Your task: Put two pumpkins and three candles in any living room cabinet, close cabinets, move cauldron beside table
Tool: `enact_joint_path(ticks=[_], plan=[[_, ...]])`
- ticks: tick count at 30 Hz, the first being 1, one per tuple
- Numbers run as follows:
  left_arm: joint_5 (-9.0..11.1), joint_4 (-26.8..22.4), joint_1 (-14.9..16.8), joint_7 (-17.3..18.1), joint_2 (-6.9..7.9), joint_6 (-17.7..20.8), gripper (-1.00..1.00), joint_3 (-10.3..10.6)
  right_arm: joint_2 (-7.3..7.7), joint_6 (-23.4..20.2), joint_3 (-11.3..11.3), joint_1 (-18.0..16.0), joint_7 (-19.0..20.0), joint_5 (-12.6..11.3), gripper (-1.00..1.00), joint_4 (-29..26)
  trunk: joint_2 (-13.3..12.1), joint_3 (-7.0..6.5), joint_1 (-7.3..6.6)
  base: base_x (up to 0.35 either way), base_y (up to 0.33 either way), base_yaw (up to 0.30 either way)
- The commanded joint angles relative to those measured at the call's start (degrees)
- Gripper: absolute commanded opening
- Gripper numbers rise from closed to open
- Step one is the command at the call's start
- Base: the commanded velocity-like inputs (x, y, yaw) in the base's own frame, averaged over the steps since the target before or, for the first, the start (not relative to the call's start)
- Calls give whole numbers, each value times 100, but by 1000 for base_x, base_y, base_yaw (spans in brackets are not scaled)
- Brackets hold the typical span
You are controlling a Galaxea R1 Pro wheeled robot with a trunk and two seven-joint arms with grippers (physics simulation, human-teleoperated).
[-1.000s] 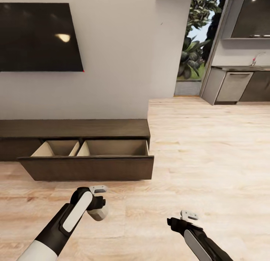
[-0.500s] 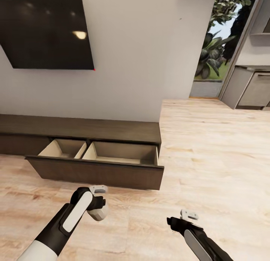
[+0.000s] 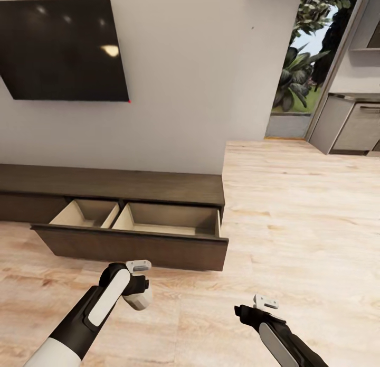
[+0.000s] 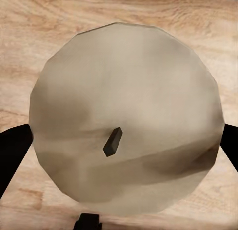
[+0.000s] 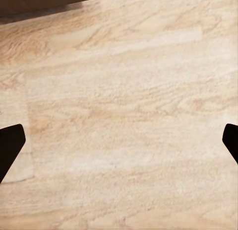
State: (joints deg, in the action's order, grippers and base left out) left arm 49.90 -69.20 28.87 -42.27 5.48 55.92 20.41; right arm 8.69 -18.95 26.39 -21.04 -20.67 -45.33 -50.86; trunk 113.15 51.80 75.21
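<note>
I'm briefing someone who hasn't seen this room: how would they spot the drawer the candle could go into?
Find the black screen on the white wall; under it runs the long low dark brown cabinet. At its right end one wide drawer stands pulled out over the wood floor, just ahead of the left gripper holding the grey-tan candle. Its pale interior, split by a divider into two compartments, sets it apart from the shut dark front beside it.

Matt grey-tan waxy candle (image 4: 124,115), dark wood-grain cabinet (image 3: 132,245) with pale drawer insides, light wood-plank floor (image 3: 295,208).

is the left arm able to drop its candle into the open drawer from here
Probably yes. The left gripper holds the candle just before the open drawer of the cabinet, and nothing stands between; it needs a short forward reach.
</note>
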Motion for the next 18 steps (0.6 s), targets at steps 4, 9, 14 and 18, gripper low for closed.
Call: enact_joint_path(ticks=[4,9,14,18], plan=[[63,-6,5,-62,5,7,-100,15,5,-4,32,-5,-51,-35,100,-11,-159,-67,-89,0,0,0],[64,-6,5,-62,1,7,-100,15,3,4,33,-5,-51,-6,100,-15,-360,-157,-199,0,0,0],[64,-6,5,-61,-3,7,-100,16,2,13,33,-5,-53,-3,100,-12,-560,-247,-309,0,0,0],[64,-6,5,-61,0,7,-100,15,2,14,33,-5,-59,-2,100,-12,-721,-318,-397,0,0,0]])
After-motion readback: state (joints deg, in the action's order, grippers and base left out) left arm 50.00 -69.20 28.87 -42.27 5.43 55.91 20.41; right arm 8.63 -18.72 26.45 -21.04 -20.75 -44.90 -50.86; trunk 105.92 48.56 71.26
